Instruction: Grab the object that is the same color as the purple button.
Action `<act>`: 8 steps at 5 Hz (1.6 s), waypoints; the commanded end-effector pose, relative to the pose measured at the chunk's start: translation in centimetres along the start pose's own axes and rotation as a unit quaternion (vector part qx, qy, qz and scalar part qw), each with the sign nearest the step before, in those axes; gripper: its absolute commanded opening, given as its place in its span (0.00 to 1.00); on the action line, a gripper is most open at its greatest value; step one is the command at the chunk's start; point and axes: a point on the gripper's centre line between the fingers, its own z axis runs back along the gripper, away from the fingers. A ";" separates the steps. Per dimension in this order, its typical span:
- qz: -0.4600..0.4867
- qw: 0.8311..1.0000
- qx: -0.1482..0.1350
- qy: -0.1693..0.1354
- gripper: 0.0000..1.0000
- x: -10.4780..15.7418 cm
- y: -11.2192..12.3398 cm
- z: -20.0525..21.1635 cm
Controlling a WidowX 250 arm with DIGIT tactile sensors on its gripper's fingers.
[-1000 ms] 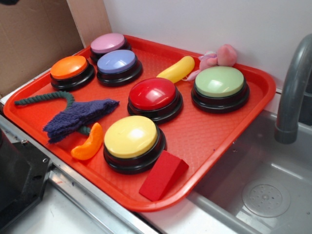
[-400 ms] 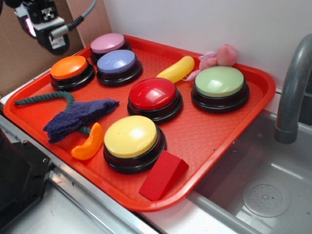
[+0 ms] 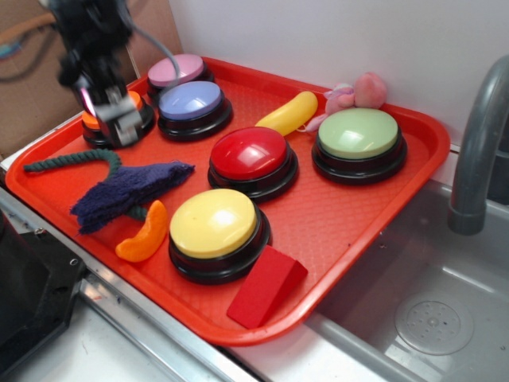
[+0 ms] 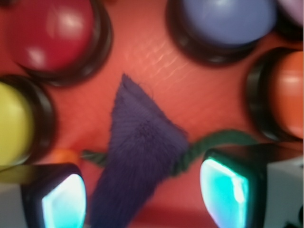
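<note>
Hovering tool over purple cloth, not yet down

Tool (image 3: 110, 111) hangs above the purple cloth, in front of the orange button (image 3: 119, 119) at the tray's (image 3: 342, 215) back-left; purple cloth (image 3: 127, 193) lies on the tray, just below in the exterior view. Wrist view shows the cloth (image 4: 140, 156) between the two fingers (image 4: 223, 190), its long axis running pointed tip forward to wide end under the camera, green rope (image 4: 218, 140) crossing beneath. Tool is wide open, holding nothing. Lavender button (image 3: 191, 102) sits just right of the tool. Arm points straight down, still high; likely needs a short drop.
</note>
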 end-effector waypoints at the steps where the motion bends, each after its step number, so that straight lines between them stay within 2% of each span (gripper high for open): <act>1: -0.007 0.999 0.002 -0.038 1.00 1.3 1.1 -4.4; 3: -0.010 0.999 -0.021 -0.038 1.00 1.9 0.5 -5.8; 4: 0.002 0.999 -0.018 -0.034 0.00 1.9 0.4 -6.2; 8: 0.014 1.000 0.007 -0.010 0.00 2.1 0.4 -5.7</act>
